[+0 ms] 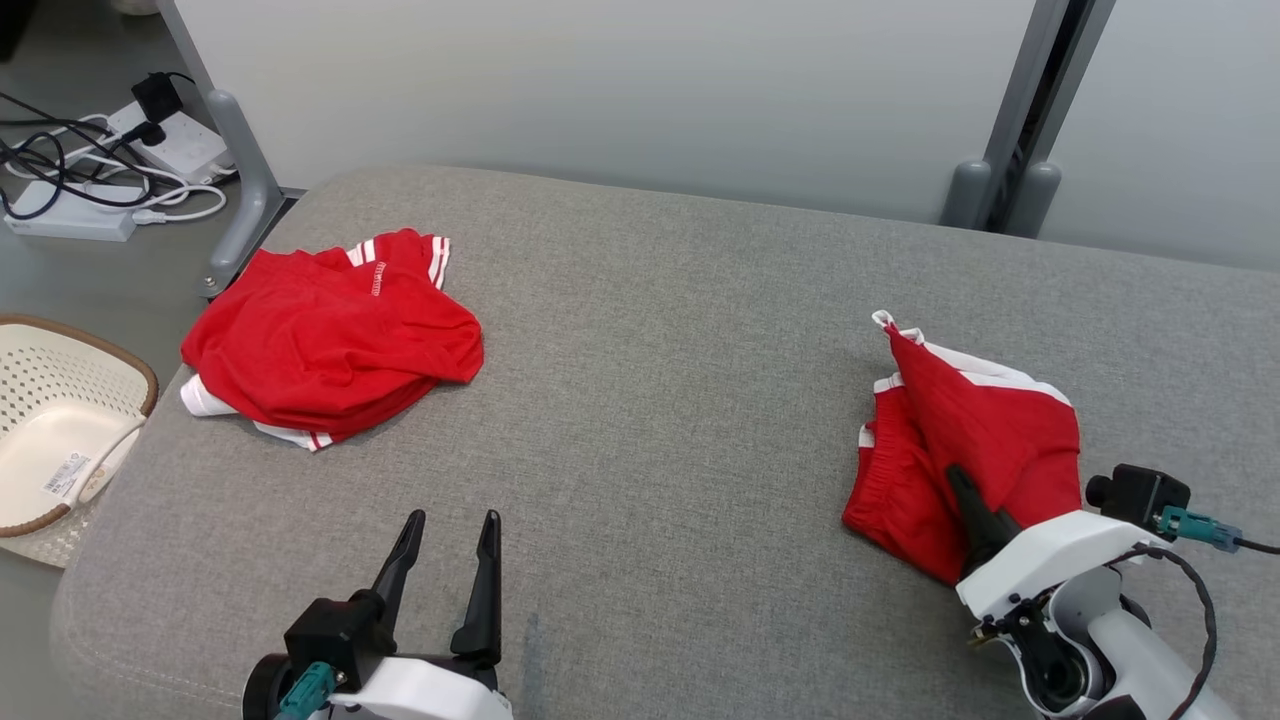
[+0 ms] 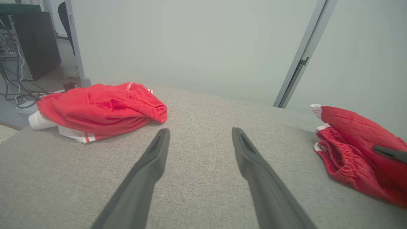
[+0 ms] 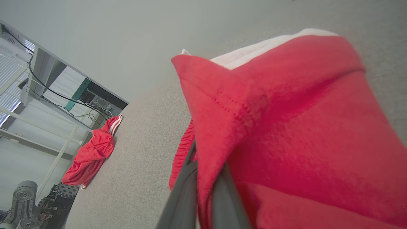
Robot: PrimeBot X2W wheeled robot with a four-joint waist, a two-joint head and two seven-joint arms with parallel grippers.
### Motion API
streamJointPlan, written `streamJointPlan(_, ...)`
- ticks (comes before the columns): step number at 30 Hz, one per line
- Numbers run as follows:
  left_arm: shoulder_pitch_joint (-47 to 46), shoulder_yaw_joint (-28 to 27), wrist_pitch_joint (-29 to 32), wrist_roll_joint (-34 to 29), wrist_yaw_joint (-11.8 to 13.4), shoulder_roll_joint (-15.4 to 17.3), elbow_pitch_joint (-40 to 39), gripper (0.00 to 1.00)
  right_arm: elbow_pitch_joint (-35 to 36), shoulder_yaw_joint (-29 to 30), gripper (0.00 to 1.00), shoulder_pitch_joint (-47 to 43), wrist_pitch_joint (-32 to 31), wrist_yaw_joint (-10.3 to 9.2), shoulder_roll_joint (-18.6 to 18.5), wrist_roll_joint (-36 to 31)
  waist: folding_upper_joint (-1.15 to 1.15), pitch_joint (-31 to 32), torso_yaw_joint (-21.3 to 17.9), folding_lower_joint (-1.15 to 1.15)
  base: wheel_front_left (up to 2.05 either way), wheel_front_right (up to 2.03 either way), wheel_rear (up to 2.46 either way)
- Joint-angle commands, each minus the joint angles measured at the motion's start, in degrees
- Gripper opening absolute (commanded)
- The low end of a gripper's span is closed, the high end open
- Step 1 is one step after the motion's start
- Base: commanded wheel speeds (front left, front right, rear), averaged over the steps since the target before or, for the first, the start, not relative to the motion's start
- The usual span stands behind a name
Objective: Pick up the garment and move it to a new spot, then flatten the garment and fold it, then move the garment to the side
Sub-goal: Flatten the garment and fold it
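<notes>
- Grey padded bench [image 1: 660, 420] fills the work area, with a pale partition wall [image 1: 600, 90] behind it. This wide soft top gives enough room to spread cloth.
- On its right part lie the red shorts [image 1: 985, 440], which have white trim and an elastic waistband. They are bunched, with one corner standing up and the lower folds resting on the bench.
- The right gripper [image 1: 958, 480] is pressed together on a fold of the red shorts. In the right wrist view the cloth passes between its two dark fingers [image 3: 187, 197]. This pinch seems meant for folding the shorts over in place, which is part of the task.
- The left gripper [image 1: 452, 520] hovers low over the near edge of the bench, with its fingers spread and nothing between them. It is probably kept free to help with the folding.
- A second red garment [image 1: 335, 340] lies crumpled at the far left corner, well apart from the shorts, so the middle of the bench is clear.
- A pale perforated basket [image 1: 50, 375] stands on the floor beside the left end.
</notes>
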State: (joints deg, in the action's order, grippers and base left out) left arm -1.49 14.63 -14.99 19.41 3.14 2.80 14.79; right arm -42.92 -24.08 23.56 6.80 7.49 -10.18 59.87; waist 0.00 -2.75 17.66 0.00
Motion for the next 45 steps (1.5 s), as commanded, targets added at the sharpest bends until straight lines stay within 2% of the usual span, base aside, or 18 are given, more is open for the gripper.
streamJointPlan(1,0.07,-0.19,-0.20,0.24,0.19,0.22,0.02,1.00,0.17,-0.26,1.00,0.35,0.19,-0.01,0.27,-0.15,0.00,0.06,-0.10,0.00,0.00,0.00,0.00)
streamJointPlan(13,0.39,-0.49,-0.20,0.13,-0.01,0.21,0.36,1.00,4.39,-6.89,1.00,-1.19,-0.35,-0.01,0.89,-0.60,0.00,0.58,-0.87,0.00,0.00,0.00,0.00)
streamJointPlan(21,0.58,-0.54,-0.20,0.19,-0.01,0.22,0.39,1.00,5.29,-11.37,1.00,-2.25,-3.58,-0.01,2.32,0.28,0.00,0.75,-1.08,0.00,0.00,0.00,0.00)
streamJointPlan(28,1.04,-0.76,-0.21,0.26,0.13,0.22,0.20,1.00,11.01,-14.96,1.00,-3.25,-5.06,-0.01,2.10,1.80,0.00,1.20,-1.96,0.00,0.00,0.00,0.00)
streamJointPlan(34,1.31,-0.96,-0.20,0.12,0.18,0.21,-0.05,1.00,16.20,-12.87,1.00,-3.35,-1.08,-0.01,-1.10,2.10,0.00,1.73,-3.42,0.00,0.00,0.00,0.00)
streamJointPlan(41,1.24,-1.23,-0.20,-0.13,0.01,0.21,-1.51,1.00,17.77,-8.13,1.00,-2.70,5.41,-0.01,-6.28,-4.25,0.00,1.90,-5.43,0.00,0.00,0.00,0.00)
streamJointPlan(45,1.01,-1.74,-0.20,-0.08,0.12,0.20,-2.61,1.00,16.79,-3.94,1.00,-3.37,7.45,-0.01,-8.28,-10.58,0.00,1.72,-6.84,0.00,0.00,0.00,0.00)
